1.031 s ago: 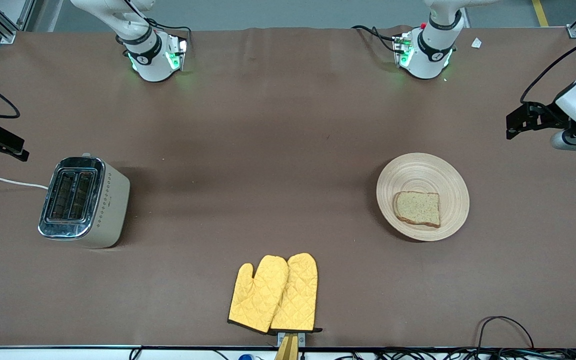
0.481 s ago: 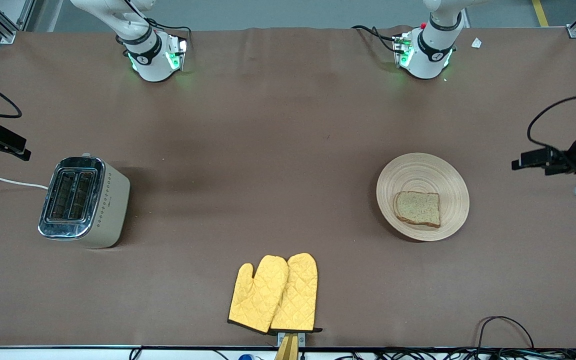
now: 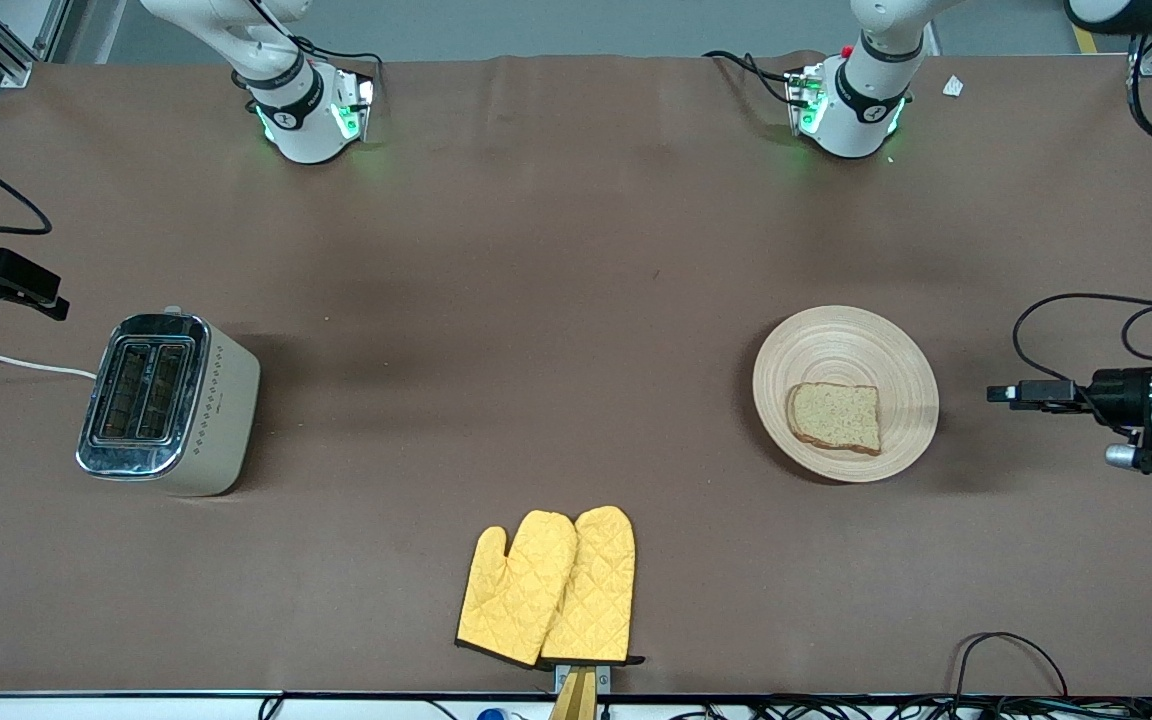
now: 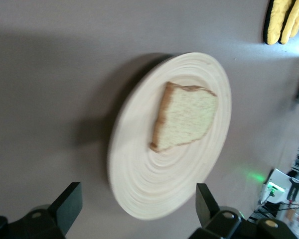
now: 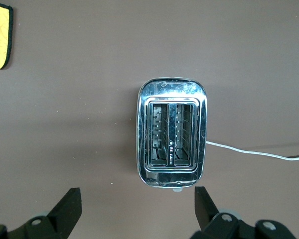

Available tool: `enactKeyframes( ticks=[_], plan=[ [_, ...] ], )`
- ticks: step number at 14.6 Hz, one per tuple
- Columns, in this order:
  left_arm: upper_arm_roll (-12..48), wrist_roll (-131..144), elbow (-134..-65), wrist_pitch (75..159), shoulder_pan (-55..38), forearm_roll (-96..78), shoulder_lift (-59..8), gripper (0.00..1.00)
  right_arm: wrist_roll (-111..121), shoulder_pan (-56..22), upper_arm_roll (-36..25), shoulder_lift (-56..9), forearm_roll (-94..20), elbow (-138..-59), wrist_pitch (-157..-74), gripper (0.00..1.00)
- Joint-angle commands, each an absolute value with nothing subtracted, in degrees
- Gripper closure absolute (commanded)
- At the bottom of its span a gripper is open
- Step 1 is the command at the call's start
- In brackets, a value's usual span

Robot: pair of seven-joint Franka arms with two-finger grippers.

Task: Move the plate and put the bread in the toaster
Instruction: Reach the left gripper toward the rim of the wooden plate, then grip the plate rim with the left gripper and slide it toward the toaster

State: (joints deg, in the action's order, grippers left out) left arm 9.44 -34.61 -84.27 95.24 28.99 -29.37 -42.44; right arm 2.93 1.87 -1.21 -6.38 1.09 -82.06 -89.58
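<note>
The tan wooden plate lies toward the left arm's end of the table with the bread slice on it. My left gripper hovers beside the plate at that end, open and empty. In the left wrist view, the plate and bread show just off the gripper. The cream toaster stands at the right arm's end with both slots empty. My right gripper hovers beside it, open and empty. In the right wrist view, the toaster lies off the gripper.
A pair of yellow oven mitts lies at the table's front edge, midway between plate and toaster. The toaster's white cord runs off the table's end. Cables loop at the front edge near the plate's end.
My left gripper has swung down along its end of the table and turned to point at the plate's side. My right gripper has drifted only slightly. Plate, bread and toaster have not moved.
</note>
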Motion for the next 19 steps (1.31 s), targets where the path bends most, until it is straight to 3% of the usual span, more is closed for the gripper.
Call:
enactKeyframes(
  ticks=[1,7,9,11,12,14,15,19],
  plan=[
    [10.0,-39.3,-82.1,94.9,29.3,-33.9,-47.0,0.00,2.0,1.8,-0.9,-6.5,1.1,-81.6,-89.0,0.00],
    [10.6,-43.5,-83.4,95.0,28.7,-36.5,-50.5,0.03,2.0,1.3,-0.9,-6.5,1.2,-81.5,-89.0,0.00],
    [10.7,-43.9,-84.2,95.0,28.3,-36.8,-50.5,0.24,2.0,1.2,-0.9,-6.5,1.2,-81.5,-89.0,0.00],
    [10.7,-47.7,-84.3,94.8,28.3,-36.7,-50.5,0.60,2.0,1.2,-0.9,-6.5,1.1,-81.5,-88.9,0.00],
    [10.7,-50.5,-84.5,94.8,28.2,-36.7,-50.7,0.73,2.1,1.1,-0.9,-6.5,1.1,-81.5,-88.9,0.00],
    [10.7,-53.5,-84.6,94.8,28.2,-36.7,-51.7,0.91,1.9,-0.1,-0.9,-6.4,1.2,-81.5,-88.9,0.00],
    [10.7,-54.4,-84.6,94.8,28.3,-36.7,-51.8,0.97,1.9,-0.4,-0.9,-6.4,1.2,-81.5,-88.9,0.00],
    [13.2,-56.6,-84.5,93.3,28.5,-36.8,-50.9,1.00,1.8,-0.9,-0.9,-6.4,1.1,-81.5,-88.9,0.00]
  ],
)
